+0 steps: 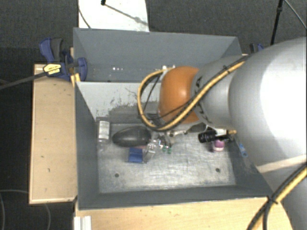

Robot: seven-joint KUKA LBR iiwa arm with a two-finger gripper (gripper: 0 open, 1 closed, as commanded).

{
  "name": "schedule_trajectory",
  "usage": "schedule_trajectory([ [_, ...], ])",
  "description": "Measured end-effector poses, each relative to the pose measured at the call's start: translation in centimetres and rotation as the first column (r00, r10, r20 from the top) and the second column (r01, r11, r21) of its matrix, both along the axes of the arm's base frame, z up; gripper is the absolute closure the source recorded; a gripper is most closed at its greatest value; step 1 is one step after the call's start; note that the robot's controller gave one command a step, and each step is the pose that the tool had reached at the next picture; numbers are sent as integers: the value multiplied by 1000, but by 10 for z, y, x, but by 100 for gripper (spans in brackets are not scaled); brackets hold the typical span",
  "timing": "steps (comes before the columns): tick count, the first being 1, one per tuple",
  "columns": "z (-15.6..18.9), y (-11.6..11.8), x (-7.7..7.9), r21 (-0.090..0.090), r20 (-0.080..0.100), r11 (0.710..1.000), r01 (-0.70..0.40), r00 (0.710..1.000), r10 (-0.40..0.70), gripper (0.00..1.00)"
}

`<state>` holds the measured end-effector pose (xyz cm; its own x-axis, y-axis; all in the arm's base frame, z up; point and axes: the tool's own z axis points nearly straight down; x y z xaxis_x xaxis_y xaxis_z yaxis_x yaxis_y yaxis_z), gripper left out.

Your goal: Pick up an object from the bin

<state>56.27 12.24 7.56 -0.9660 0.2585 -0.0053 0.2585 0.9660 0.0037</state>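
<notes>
My gripper (161,144) hangs low under the orange wrist cover, near the middle of the bin floor. A dark grey oval thing (129,137) lies just to its left, close to or touching it. A small blue block (135,155) sits below and left of the gripper, next to a small clear piece (150,149). Nothing shows as held.
A clear little bottle (103,131) lies by the bin's left wall. A black marker-like thing (212,136) and a small pink and purple thing (218,146) lie at the right, under the arm. The arm covers the bin's right side.
</notes>
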Motion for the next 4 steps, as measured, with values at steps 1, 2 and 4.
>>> schedule_trajectory([
  [1, -4, 64, -20, 0, -1, 1000, 16, 1000, -16, 0],
  [2, -4, 106, -62, -13, 2, 997, -79, 997, 79, 0],
  [4, 167, 79, -66, -3, 2, 945, -327, 945, 327, 100],
])
